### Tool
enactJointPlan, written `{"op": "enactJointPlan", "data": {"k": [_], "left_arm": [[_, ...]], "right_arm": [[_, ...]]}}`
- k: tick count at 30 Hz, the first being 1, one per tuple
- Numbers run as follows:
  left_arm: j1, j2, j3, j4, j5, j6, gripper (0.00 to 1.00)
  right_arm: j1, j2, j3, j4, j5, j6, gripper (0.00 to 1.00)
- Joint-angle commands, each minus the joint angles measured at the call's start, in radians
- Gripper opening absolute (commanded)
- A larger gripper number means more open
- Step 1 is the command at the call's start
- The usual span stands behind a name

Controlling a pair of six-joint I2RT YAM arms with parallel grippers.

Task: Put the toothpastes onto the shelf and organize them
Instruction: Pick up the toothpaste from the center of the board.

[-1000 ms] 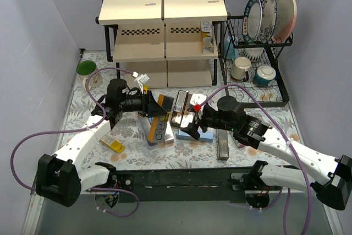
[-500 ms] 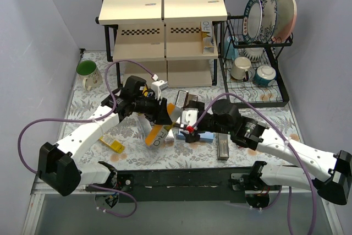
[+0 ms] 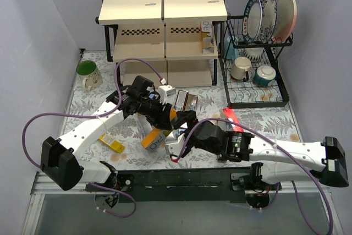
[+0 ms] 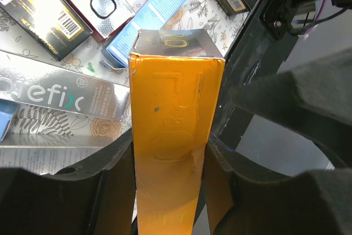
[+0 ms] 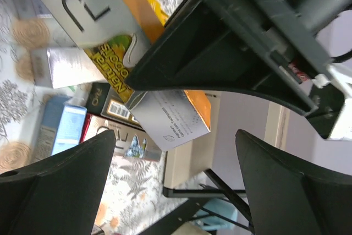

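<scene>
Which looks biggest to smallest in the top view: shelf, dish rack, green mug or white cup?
1. Shelf
2. Dish rack
3. Green mug and white cup look about alike; I can't rank those.

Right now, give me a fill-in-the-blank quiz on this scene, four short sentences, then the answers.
1. The left tool is shut on an ___ carton.
2. The right tool stands ___, gripping nothing.
3. In the top view, the green mug sits to the ___ of the shelf.
4. The rack holds ___ upright plates.

Missing words: orange; open; left; three.
</scene>
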Motion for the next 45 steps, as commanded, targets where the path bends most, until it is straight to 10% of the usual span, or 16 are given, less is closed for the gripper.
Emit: {"op": "enactJointPlan", "data": {"k": [1,20,29,40,45], "left_arm": [[-0.021,-0.016,0.036,-0.027,0.035,0.028,0.16],[-0.057,-0.016,0.056,-0.03,0.126,0.06,0.16],[-0.059,-0.024,0.041,-0.011,0.114,0.062,0.23],[-0.056,-0.146,0.073,0.123,-0.273,-0.022,0.98],[-0.05,-0.258,0.018,0.288,-0.688,-0.189,0.98]], "right_arm": [[0.016,0.03,-0.035,0.086,0.125,-0.138,0.99],[0.03,0.108,-0.058,0.141,0.126,-0.169,0.76],[0.03,0.082,-0.07,0.068,0.134,-0.085,0.31],[0.03,0.097,-0.061,-0.052,0.1,0.173,0.05],[-0.005,0.139,-0.01,-0.087,0.056,0.361,0.04]]}}
